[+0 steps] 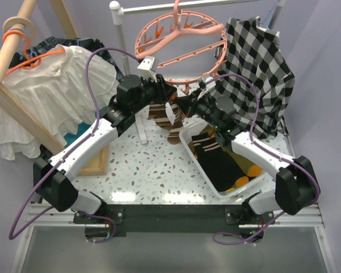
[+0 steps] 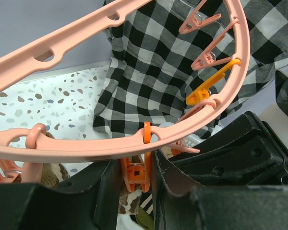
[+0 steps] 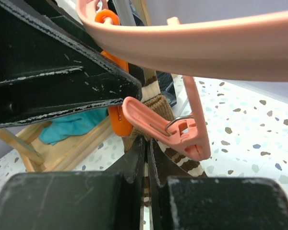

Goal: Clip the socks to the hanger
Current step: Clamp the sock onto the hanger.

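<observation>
The salmon-pink ring hanger (image 1: 182, 29) hangs at the back centre; its rim crosses the left wrist view (image 2: 86, 146) and the right wrist view (image 3: 206, 48). My left gripper (image 1: 167, 96) (image 2: 134, 167) is shut on an orange clip (image 2: 137, 172) hanging from the rim. My right gripper (image 1: 184, 105) (image 3: 147, 143) is shut on a brown striped sock (image 3: 158, 108), holding its cuff up against the orange clip (image 3: 117, 120) and a pink clip (image 3: 168, 129). The sock (image 1: 175, 122) hangs below both grippers. More socks, black (image 1: 213, 156) and olive with orange toes (image 1: 244, 181), lie in the basket.
A white basket (image 1: 200, 169) stands at the right of the table. A black-and-white checked shirt (image 1: 258, 68) hangs behind the right arm. A white blouse (image 1: 74, 79) on an orange coat hanger (image 1: 34, 57) and a wooden rack (image 1: 23, 108) are at the left. A white pole (image 1: 122, 40) stands behind.
</observation>
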Controlling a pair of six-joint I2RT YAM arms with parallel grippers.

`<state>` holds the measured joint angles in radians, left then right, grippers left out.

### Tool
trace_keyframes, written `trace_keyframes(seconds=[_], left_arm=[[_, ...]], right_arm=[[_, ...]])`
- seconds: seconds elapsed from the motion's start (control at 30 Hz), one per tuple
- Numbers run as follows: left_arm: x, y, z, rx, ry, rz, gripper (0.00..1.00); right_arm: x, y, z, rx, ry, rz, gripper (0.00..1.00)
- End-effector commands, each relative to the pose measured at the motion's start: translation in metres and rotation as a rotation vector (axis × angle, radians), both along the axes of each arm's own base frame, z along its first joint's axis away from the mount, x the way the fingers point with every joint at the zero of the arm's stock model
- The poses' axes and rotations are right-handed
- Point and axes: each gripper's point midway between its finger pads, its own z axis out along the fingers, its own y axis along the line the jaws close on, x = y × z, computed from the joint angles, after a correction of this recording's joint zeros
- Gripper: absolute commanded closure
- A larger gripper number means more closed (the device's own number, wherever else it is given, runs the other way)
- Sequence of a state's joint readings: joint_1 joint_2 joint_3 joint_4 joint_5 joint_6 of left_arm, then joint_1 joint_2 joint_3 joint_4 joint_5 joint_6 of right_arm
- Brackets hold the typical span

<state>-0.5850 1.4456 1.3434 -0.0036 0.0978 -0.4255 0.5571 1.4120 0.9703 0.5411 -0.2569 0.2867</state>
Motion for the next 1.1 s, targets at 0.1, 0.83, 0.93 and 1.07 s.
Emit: trace_keyframes(seconds=[0.1,0.83,0.93,1.07], left_arm=[[-0.008,-0.001,0.013,0.016,-0.066,-0.039,1.0],[-0.01,-0.006,0.034,-0.012,-0.172,-0.078,0.99],[-0.009,-0.005,0.038,-0.023,-0.18,-0.071,0.99],[-0.006,0.0,0.037,-0.039,-0.163,-0.038,0.99]], right_arm=[[-0.005,-0.005,0.056,0.11,-0.107,0.022,1.0],[-0.013,0.011,0.055,0.166,-0.032,0.178,1.0],[-0.015,0.012,0.052,0.164,-0.022,0.185,1.0],[-0.02,0.011,0.045,0.158,-0.015,0.197,1.0]])
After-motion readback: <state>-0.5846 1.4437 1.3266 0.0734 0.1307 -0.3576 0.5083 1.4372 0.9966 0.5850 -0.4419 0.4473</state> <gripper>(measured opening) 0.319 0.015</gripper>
